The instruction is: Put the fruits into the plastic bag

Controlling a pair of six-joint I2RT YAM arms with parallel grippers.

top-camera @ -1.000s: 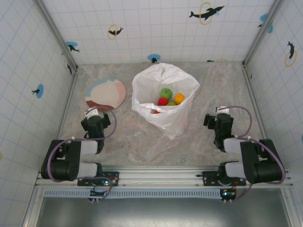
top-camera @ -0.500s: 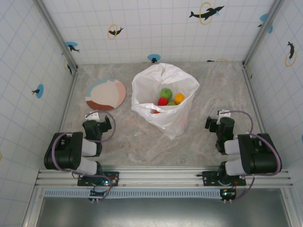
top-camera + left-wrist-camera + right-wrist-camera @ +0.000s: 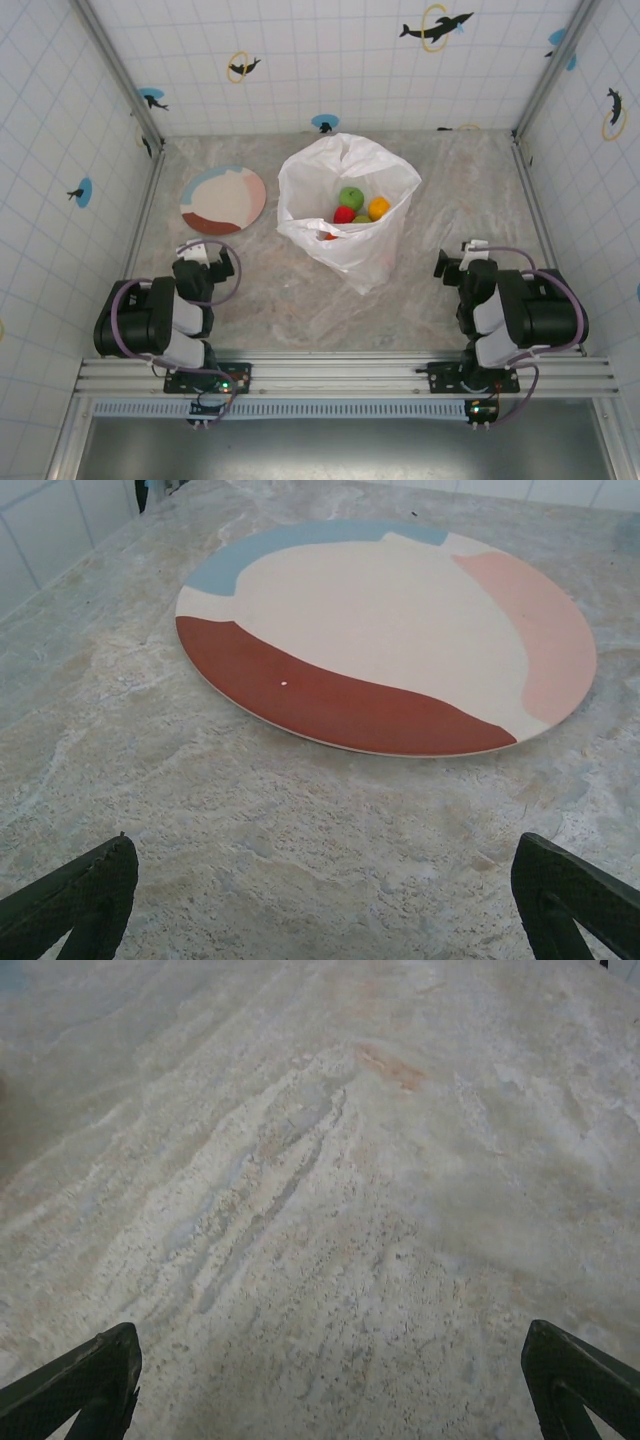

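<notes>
My left pincer (image 3: 322,885): lower left of the top view, jaws wide, holding nothing.
Plate (image 3: 223,199): upper left, bare.
Bag (image 3: 312,180): centre, standing, mouth up.
Fruits (image 3: 352,206): green, red and orange, inside the bag.
My right pincer (image 3: 330,1365): lower right, jaws wide, nothing held.
Judgement: loading looks complete. I should rest both arms well apart from the bag, so nothing tips it.

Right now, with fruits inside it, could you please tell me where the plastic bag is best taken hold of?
Probably the raised back rim of the plastic bag, pinched from above. The bag stands with its mouth open upward and the fruits low inside; the thin upright film there suits two fingers, while the bulging walls give nothing to close on.
</notes>
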